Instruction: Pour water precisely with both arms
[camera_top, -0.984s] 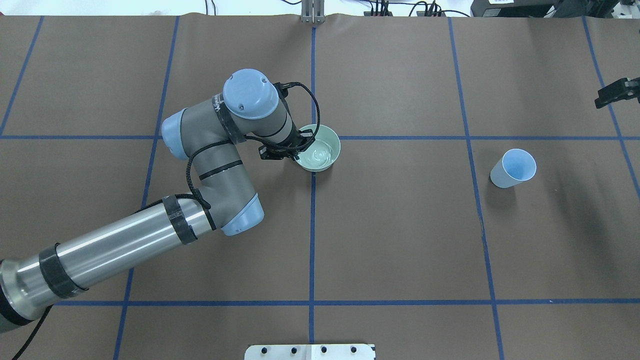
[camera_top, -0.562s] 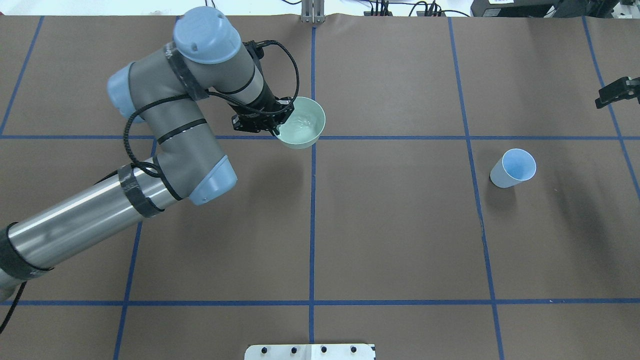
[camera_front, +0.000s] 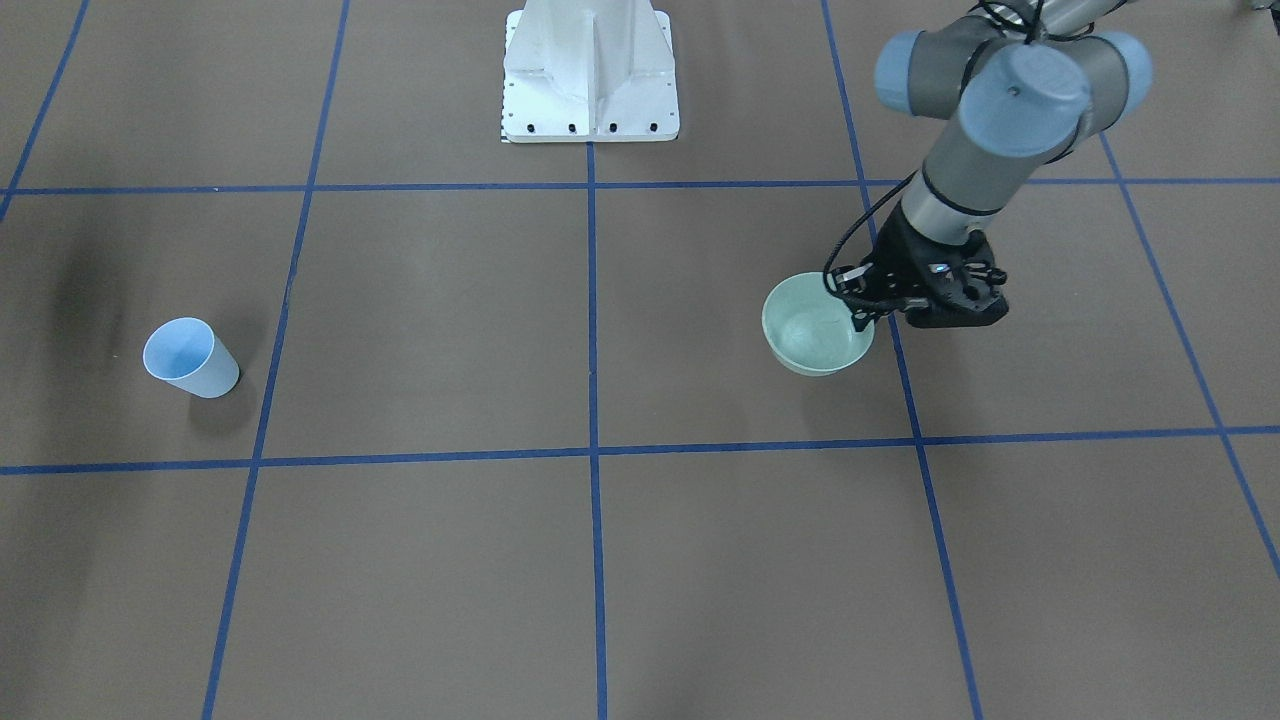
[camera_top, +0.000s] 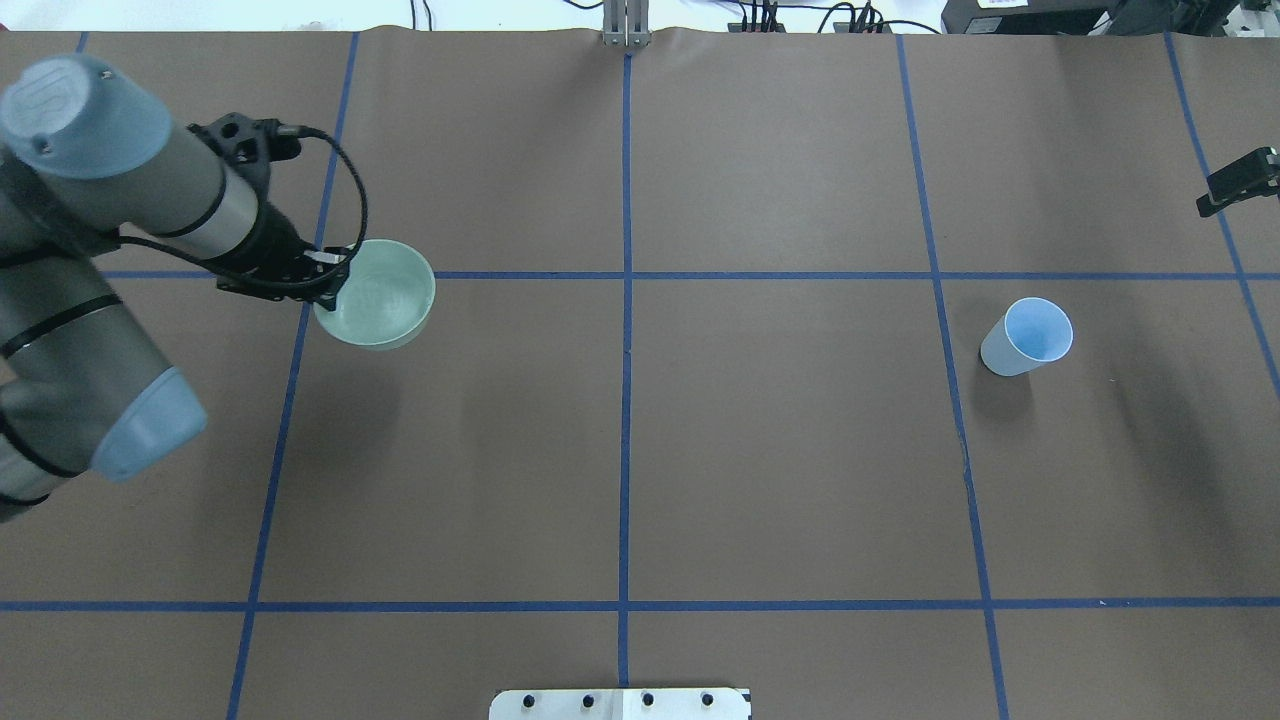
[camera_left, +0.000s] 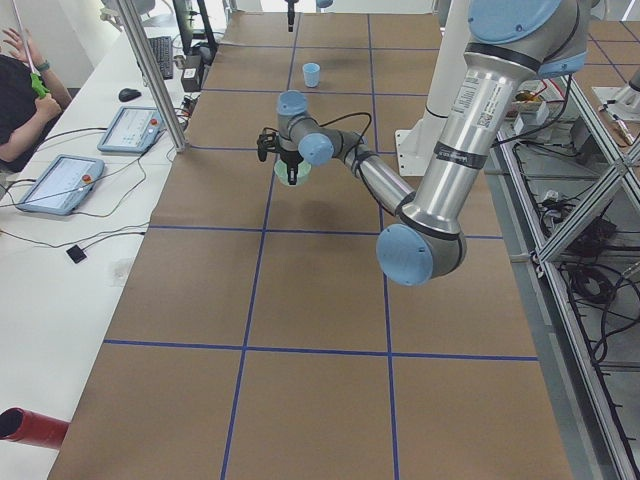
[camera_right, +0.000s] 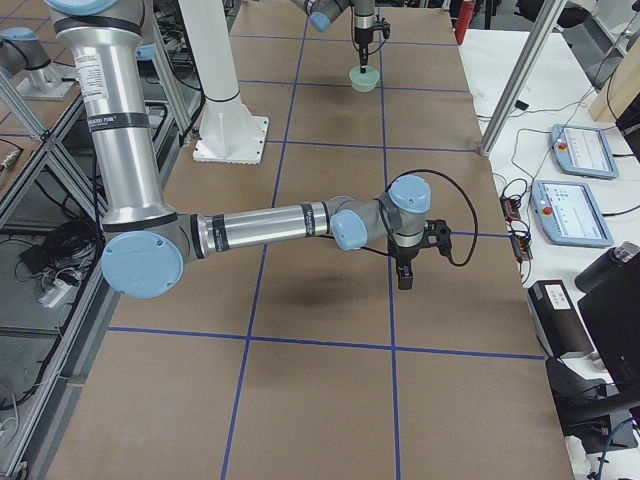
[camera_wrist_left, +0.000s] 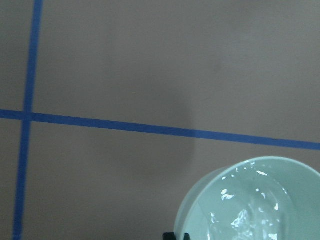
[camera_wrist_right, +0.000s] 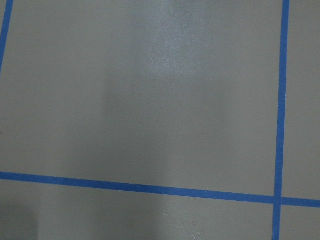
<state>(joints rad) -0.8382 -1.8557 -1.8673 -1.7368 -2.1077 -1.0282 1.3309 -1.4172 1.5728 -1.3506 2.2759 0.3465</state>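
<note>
My left gripper (camera_top: 328, 285) is shut on the rim of a pale green bowl (camera_top: 378, 308) that holds water, and it carries the bowl above the table's left part. The gripper (camera_front: 862, 312) and bowl (camera_front: 815, 340) also show in the front view. The left wrist view shows the bowl (camera_wrist_left: 255, 200) with rippling water. A light blue cup (camera_top: 1027, 337) stands upright on the table at the right. My right gripper (camera_right: 403, 278) hangs pointing down over bare table, away from the cup. I cannot tell whether it is open or shut.
The white bolted pedestal (camera_front: 590, 75) stands at the robot's side of the table. Blue tape lines (camera_top: 625, 400) divide the brown table cover into squares. Tablets (camera_left: 60, 183) and a person (camera_left: 20, 90) are at the operators' bench beyond the far edge.
My left arm has lifted the bowl from near the table's middle and swung it far to the left in the overhead view. The blue cup has not moved.
</note>
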